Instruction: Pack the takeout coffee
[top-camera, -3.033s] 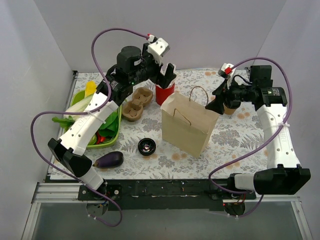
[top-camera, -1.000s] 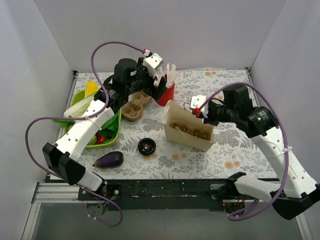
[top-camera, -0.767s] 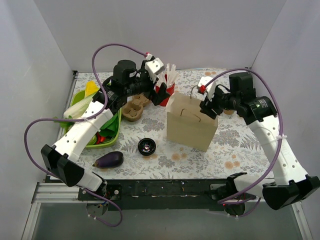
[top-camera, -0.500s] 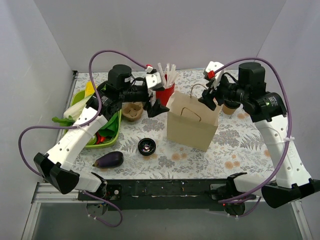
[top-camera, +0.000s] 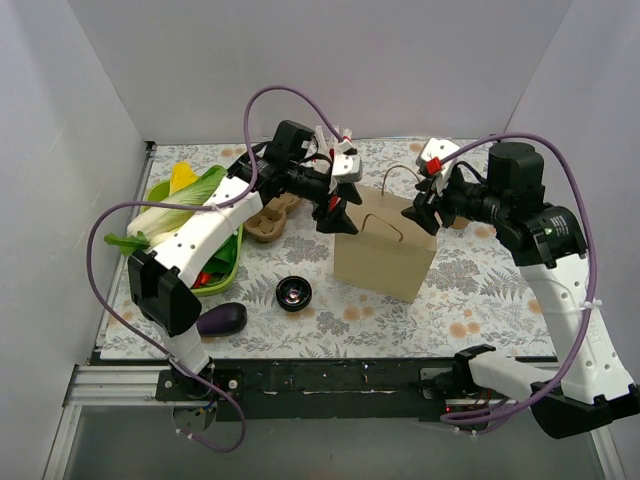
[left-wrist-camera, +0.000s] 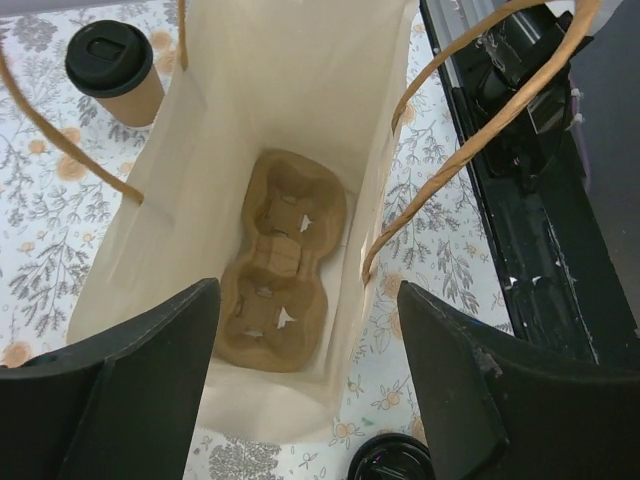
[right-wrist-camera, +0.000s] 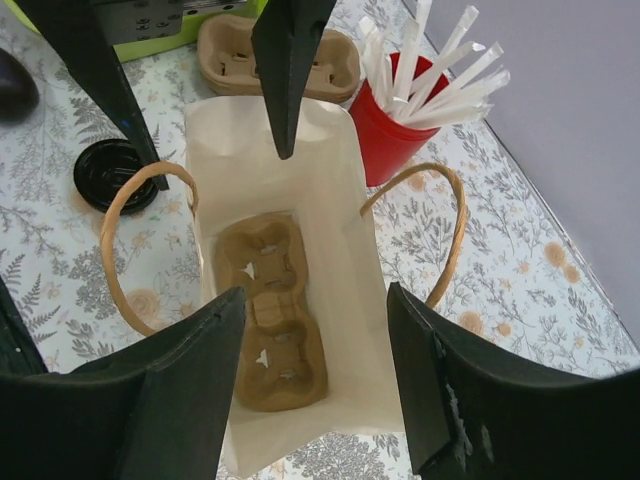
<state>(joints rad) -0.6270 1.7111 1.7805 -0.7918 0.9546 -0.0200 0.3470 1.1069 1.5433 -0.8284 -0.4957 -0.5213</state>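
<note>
The takeout coffee (left-wrist-camera: 114, 80), a tan paper cup with a black lid, stands on the table beyond the far end of the open paper bag (top-camera: 383, 258); my right arm covers it in the top view. A moulded-pulp carrier (left-wrist-camera: 280, 262) lies on the bag's floor, with no cup in it. My left gripper (top-camera: 338, 222) hangs open over the bag's left end, its fingers (right-wrist-camera: 285, 90) pointing rightward at the rim. Above the right end my right gripper (top-camera: 420, 216) is also open. Neither holds anything.
A second pulp carrier (top-camera: 272, 215) sits left of the bag, with the red cup of white straws (right-wrist-camera: 400, 135) behind it. A loose black lid (top-camera: 294, 293) and an eggplant (top-camera: 220, 320) lie in front. A green basket of vegetables (top-camera: 232, 262) fills the left side.
The left arm has moved from the red cup to the bag's left rim. The right gripper, wide open a second ago over the tipped bag, is now less open, and the bag stands upright.
</note>
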